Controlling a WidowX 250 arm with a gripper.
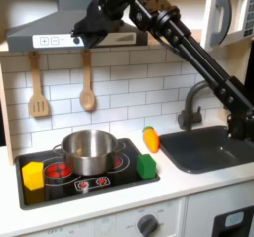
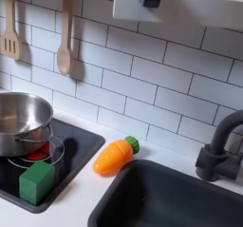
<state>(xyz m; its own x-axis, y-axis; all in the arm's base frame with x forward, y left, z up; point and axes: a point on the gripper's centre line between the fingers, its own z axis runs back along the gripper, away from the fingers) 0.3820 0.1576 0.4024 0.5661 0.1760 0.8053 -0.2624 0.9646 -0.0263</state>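
1. My gripper hangs high in the first exterior view, up in front of the range hood, with my arm stretching down to that view's right.
2. I cannot tell whether my jaws are apart or together; they read as a dark shape against the hood, and I see nothing held in them.
3. The nearest things to my gripper are the wooden spoon and the wooden spatula, both hanging on the tiled wall below the hood. I touch neither.
4. In the second exterior view the spoon and the spatula hang side by side on the same wall.
5. Well below my gripper a steel pot stands upright on the black stovetop, over the red burner rings. In the second exterior view the pot sits at the second exterior view's left.
6. A green block lies on the stovetop near its front corner at the first exterior view's right, just beside the pot; a yellow block lies at the opposite end.
7. A toy carrot lies on the white counter between the stovetop and the dark sink, green end toward the wall.
8. A dark faucet stands behind the sink.
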